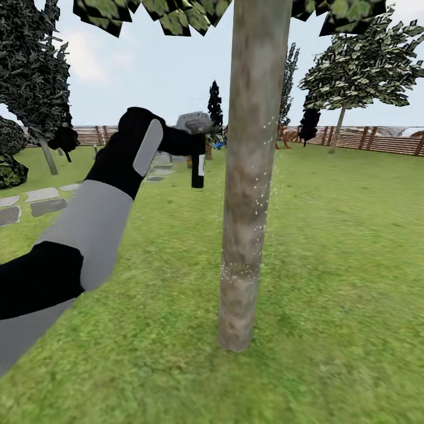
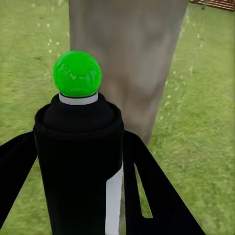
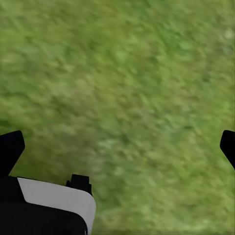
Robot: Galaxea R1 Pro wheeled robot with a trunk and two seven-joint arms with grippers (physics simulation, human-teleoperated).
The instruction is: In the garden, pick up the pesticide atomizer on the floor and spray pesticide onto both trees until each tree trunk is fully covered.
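Left fingers clench atomizer beside speckled trunk; right fingers spread, tips cropped.

The left arm reaches forward at chest height with its gripper clamped around something dark, while the right gripper hangs with fingertips spread wide.

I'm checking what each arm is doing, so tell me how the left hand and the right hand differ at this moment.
The left hand is shut on the pesticide atomizer, while the right hand is open and holds nothing. The left hand is raised and faces the tree trunk, which is dotted with white pesticide; the right hand faces the lawn. Both have black fingers.
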